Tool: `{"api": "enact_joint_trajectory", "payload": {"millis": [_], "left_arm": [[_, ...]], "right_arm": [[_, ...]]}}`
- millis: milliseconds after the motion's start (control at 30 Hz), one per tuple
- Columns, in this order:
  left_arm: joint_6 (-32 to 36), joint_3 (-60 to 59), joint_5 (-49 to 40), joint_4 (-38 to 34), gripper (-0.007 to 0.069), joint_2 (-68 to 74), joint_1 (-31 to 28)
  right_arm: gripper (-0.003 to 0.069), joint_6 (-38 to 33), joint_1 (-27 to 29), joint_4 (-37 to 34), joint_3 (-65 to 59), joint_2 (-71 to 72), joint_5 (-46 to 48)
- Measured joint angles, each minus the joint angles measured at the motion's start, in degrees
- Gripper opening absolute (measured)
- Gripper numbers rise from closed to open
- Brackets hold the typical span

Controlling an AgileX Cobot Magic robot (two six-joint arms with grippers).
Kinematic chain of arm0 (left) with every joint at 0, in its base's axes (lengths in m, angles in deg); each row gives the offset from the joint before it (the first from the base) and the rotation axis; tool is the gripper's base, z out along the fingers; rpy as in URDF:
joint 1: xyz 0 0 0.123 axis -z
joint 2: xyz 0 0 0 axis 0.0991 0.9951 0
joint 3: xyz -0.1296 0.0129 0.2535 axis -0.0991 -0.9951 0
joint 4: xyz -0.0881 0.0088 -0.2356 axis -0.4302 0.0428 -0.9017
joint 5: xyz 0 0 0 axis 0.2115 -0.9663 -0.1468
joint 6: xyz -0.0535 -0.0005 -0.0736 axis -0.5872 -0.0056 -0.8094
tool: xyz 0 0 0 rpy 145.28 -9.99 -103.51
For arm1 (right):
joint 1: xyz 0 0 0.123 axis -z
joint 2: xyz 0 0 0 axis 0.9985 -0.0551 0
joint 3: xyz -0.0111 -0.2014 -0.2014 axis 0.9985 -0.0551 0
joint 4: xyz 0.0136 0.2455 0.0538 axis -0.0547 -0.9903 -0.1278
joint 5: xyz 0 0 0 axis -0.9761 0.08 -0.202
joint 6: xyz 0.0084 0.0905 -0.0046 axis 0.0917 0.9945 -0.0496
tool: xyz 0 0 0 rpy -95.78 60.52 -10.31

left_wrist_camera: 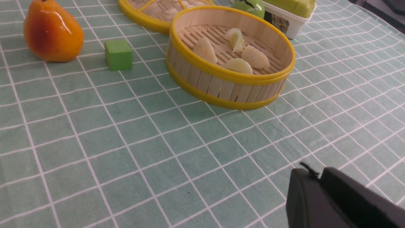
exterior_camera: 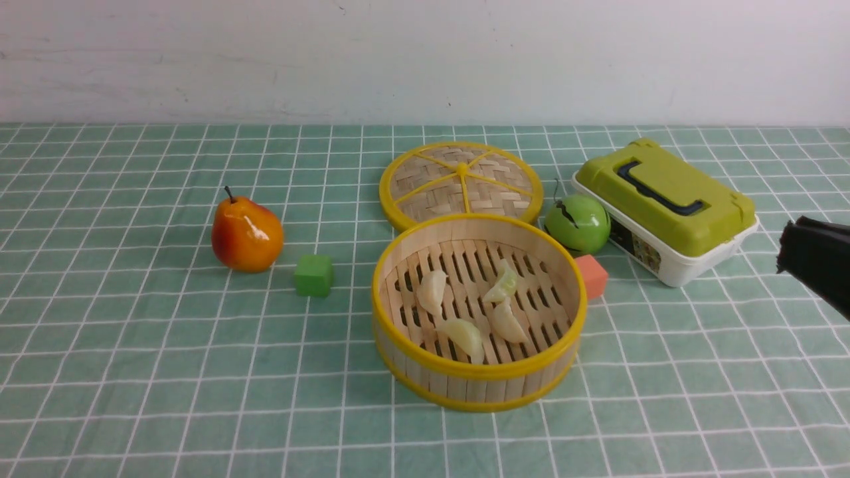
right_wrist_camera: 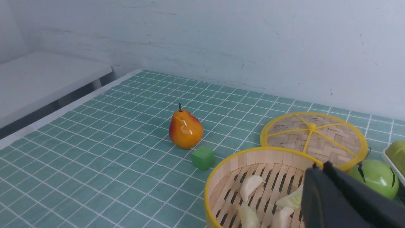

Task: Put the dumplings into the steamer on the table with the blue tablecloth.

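The steamer (exterior_camera: 478,388) stands mid-table on the teal grid cloth (exterior_camera: 166,372). Several pale dumplings lie on its slatted floor: one at the left (exterior_camera: 431,290), one at the back right (exterior_camera: 503,284), two at the front (exterior_camera: 465,335) (exterior_camera: 506,322). My right gripper (exterior_camera: 782,253) is shut and empty, raised at the far right, apart from the steamer; in the right wrist view (right_wrist_camera: 319,166) it hides part of the steamer's (right_wrist_camera: 253,156) right side. My left gripper (left_wrist_camera: 316,172) is shut and empty, over bare cloth on the near side of the steamer (left_wrist_camera: 221,85); the front view does not show it.
An orange pear (exterior_camera: 246,234) and a green cube (exterior_camera: 313,275) sit left of the steamer. The woven lid (exterior_camera: 461,184) lies behind it. A green apple (exterior_camera: 577,224), an orange cube (exterior_camera: 592,276) and a green-lidded box (exterior_camera: 666,207) stand at the right. A white wall bounds the back.
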Motion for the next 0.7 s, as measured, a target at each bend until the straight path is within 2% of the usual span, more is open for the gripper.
{"api": "enact_joint_trajectory", "payload": {"millis": [700], "left_arm": [[0.00,0.00,0.16,0.00,0.0074,0.00,0.00]], "right_arm": [[-0.0001,-0.52,0.00,1.37,-0.62,0.22,-0.37]]}}
